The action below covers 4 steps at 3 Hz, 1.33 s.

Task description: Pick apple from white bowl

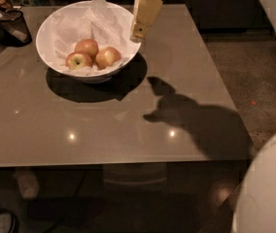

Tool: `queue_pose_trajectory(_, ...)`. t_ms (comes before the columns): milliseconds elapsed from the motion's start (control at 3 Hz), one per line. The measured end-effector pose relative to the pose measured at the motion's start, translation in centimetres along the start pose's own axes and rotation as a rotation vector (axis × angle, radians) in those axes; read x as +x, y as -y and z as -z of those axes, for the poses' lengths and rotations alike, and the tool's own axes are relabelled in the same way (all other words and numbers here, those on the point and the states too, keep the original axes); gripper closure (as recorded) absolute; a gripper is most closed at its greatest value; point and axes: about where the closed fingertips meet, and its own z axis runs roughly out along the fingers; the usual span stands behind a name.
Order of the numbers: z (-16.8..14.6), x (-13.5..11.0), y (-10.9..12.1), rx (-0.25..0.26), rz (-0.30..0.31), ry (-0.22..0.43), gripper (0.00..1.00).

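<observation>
Apple (108, 57) lies in white bowl (40, 47), gripper (138, 33) above its rim.

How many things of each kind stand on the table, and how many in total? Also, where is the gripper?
White bowl: 1
Apples in it: 3 (yellow-flanked apple, red apple, pinkish apple)
Dark cup: 1
Total: 5
The gripper is above the white bowl's right rim and is not counted.
</observation>
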Motion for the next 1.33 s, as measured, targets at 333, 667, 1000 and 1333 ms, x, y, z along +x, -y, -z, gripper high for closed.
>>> queue_pose_trajectory(333,-0.9,-0.7,0.5,-0.018,0.003,0.006,0.12)
queue_pose_trajectory(667,-2.8,-2.1,0.6,-0.056,0.030,0.002,0.11)
queue_pose_trajectory(1000,-4.9,-3.5,0.9,-0.094,0.061,-0.005,0.20)
queue_pose_trajectory(1333,-6.6,-4.7,1.0,-0.124,0.091,-0.007,0.12)
